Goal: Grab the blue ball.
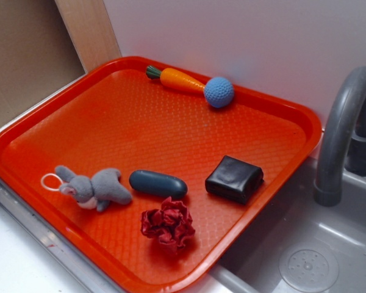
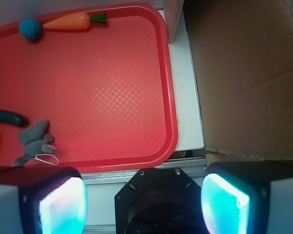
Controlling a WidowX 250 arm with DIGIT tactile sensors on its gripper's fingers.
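Note:
The blue ball [image 1: 219,92] is small, round, light blue and dimpled. It rests at the far edge of the orange tray [image 1: 61,128], touching the tip of a toy carrot [image 1: 177,79]. From the wrist view the blue ball [image 2: 30,28] shows at the picture's top left, far from my gripper [image 2: 144,204]. My gripper hangs high over the tray's near rim [image 2: 136,163] and the white ledge, open, its glowing pads [image 2: 63,204] wide apart with nothing between them. The exterior view does not show the gripper.
On the tray also lie a grey plush rabbit [image 1: 91,188], a dark blue-grey capsule [image 1: 158,183], a black block [image 1: 234,178] and a crumpled red wad [image 1: 168,223]. A grey sink [image 1: 305,244] with a faucet [image 1: 348,122] adjoins the tray on the right. Cardboard [image 2: 244,73] lies beside it.

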